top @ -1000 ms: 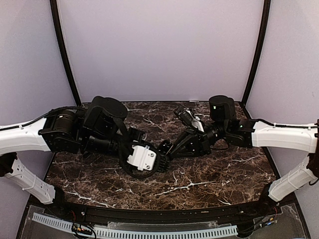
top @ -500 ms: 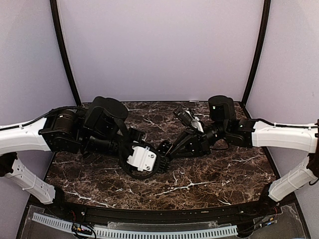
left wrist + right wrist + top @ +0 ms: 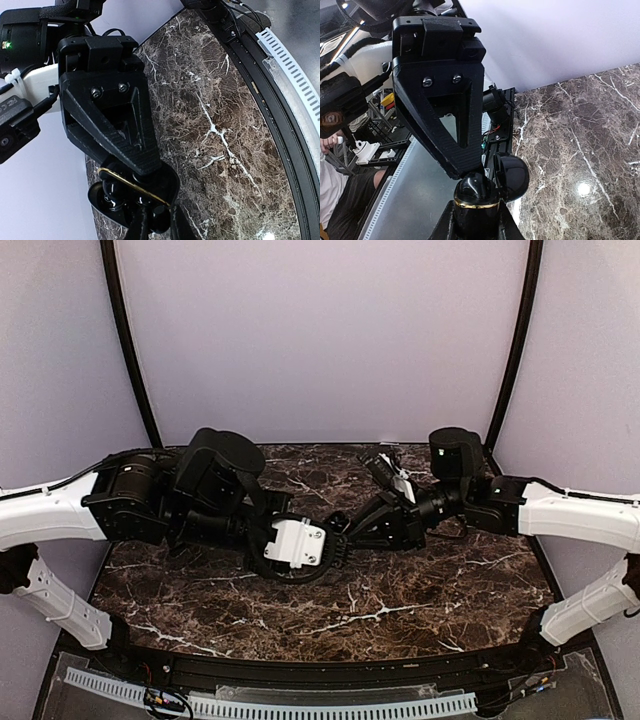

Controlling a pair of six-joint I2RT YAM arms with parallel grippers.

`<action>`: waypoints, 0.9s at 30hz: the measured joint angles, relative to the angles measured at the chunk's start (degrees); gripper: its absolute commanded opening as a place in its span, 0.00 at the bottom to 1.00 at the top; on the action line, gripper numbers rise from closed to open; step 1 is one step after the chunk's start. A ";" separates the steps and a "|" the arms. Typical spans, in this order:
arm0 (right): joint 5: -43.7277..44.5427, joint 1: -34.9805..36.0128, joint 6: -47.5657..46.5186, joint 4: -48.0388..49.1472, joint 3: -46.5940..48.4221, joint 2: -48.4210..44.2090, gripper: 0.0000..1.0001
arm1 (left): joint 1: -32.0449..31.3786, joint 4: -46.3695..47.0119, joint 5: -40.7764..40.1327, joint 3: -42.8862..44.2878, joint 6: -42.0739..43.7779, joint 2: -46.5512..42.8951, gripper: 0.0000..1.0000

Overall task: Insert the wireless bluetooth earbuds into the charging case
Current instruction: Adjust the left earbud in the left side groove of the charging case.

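Your arms reach in low from left and right and meet above the middle of the marble table [image 3: 440, 590]. The charging case [image 3: 475, 199] hangs there, mouth facing left, lid [image 3: 513, 176] swung open. Your right gripper [image 3: 476, 223] is clenched on its base. Your left gripper [image 3: 159, 226] noses its mouth, fingers nearly together; they pinch a black earbud.

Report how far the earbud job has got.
Done: the case is clamped in the right gripper above the table, with its lid swung open. In hand: the left gripper has its tips at the case's open top, probably seating an earbud, a black one that shows at its fingertips. Left: no earbud can be confirmed inside, so insertion is not yet shown as done.
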 measured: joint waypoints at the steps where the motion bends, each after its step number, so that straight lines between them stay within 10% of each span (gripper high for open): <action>1: 0.28 0.00 -0.22 -0.11 0.00 -0.11 0.00 | 0.00 0.00 -0.22 0.11 -0.26 0.09 0.03; 27: 2.34 0.50 0.74 -1.86 0.92 0.15 0.00 | -0.44 -2.64 -3.32 1.68 1.14 1.03 0.00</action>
